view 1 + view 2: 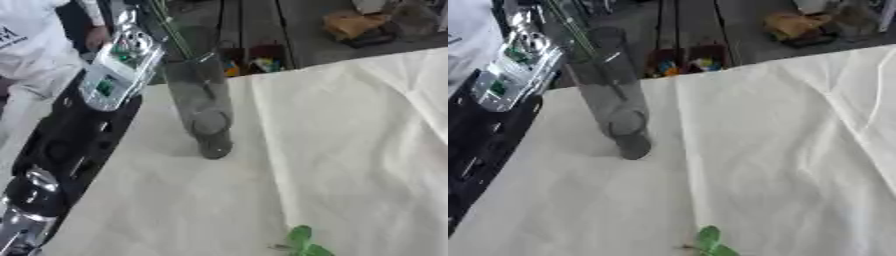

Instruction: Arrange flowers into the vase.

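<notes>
A tall clear glass vase [203, 105] stands on the white tablecloth [350, 150] near the table's far left edge. A thin green stem [173, 31] rises out of its mouth and runs up past the top of the view; its flower is out of sight. My left arm [109, 80] reaches up along the table's left side, and the left hand [127, 20] sits at the top edge, just left of the stem. Whether it holds the stem is hidden. A sprig of green leaves [302, 244] lies at the near edge. My right hand does not show.
The cloth has folds running across its right part. Beyond the table's far edge is a dark floor with small colourful items [254, 61] and a brown object [354, 24]. A person in white [31, 45] stands at the upper left.
</notes>
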Action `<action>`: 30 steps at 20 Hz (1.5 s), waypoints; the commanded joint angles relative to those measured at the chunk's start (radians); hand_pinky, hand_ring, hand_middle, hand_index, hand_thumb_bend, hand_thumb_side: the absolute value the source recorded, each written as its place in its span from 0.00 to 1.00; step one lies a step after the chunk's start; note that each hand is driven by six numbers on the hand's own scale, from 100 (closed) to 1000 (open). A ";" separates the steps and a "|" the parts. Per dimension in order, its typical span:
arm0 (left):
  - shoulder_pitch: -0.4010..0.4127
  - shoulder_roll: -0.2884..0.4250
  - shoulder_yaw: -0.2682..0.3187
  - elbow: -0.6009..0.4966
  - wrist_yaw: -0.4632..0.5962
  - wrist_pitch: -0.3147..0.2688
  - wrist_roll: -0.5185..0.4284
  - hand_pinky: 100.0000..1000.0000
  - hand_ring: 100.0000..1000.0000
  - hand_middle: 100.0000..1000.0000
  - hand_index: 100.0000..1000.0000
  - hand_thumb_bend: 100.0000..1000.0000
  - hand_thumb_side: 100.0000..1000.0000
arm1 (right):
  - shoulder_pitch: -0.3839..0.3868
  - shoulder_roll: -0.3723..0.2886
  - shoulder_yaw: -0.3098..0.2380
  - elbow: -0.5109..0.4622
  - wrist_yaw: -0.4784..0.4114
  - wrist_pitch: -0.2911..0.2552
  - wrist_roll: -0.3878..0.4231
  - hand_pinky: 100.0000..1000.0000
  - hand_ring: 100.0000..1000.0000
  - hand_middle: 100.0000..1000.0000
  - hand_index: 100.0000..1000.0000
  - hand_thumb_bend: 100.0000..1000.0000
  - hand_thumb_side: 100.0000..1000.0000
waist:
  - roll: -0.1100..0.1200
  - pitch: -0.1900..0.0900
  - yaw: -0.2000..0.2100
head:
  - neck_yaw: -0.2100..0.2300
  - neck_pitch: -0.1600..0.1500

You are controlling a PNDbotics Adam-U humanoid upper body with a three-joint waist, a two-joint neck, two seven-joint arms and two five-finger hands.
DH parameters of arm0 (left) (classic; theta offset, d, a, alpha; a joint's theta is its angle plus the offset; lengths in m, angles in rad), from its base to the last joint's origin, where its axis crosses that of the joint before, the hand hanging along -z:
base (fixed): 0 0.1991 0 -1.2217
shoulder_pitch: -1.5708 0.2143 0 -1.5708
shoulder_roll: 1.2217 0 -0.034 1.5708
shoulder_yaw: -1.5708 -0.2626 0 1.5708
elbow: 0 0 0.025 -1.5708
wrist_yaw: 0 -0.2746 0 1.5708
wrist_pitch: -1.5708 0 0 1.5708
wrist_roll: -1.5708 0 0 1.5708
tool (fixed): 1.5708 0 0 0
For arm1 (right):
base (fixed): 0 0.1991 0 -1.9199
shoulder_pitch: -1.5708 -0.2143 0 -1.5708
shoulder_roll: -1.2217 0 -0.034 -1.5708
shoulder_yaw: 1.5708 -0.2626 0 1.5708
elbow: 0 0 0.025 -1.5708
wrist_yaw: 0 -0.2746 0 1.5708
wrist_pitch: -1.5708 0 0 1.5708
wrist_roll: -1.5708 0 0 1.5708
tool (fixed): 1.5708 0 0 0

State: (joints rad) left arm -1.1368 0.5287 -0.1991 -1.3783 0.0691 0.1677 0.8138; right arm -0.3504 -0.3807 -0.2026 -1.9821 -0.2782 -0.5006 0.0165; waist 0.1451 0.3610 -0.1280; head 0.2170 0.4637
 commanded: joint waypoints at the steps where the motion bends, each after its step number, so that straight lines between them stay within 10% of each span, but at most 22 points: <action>1: -0.011 0.050 0.001 -0.020 -0.026 0.017 -0.023 0.24 0.48 0.43 0.05 0.00 1.00 | -0.002 -0.010 -0.008 -0.018 0.008 0.002 -0.004 0.75 0.83 0.48 0.80 0.00 1.00 | -0.008 -0.030 0.003 | -0.005 -0.006; 17: 0.013 0.094 -0.015 -0.068 -0.091 0.106 -0.128 0.27 0.52 0.49 0.29 0.00 1.00 | 0.003 -0.008 -0.009 -0.018 0.009 0.007 -0.012 0.75 0.83 0.48 0.80 0.00 1.00 | -0.009 -0.038 0.009 | -0.011 -0.008; 30: 0.034 0.102 -0.039 -0.083 -0.101 0.056 -0.149 0.34 0.60 0.65 0.56 0.00 1.00 | -0.001 -0.009 -0.010 -0.018 0.012 0.010 -0.022 0.75 0.83 0.47 0.80 0.00 1.00 | -0.007 -0.032 0.003 | -0.011 -0.018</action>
State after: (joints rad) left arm -1.0896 0.5911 -0.2427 -1.4437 -0.0215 0.2288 0.6715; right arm -0.3424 -0.3745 -0.2034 -1.9821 -0.2751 -0.4912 -0.0017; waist 0.1454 0.3507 -0.1243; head 0.2083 0.4562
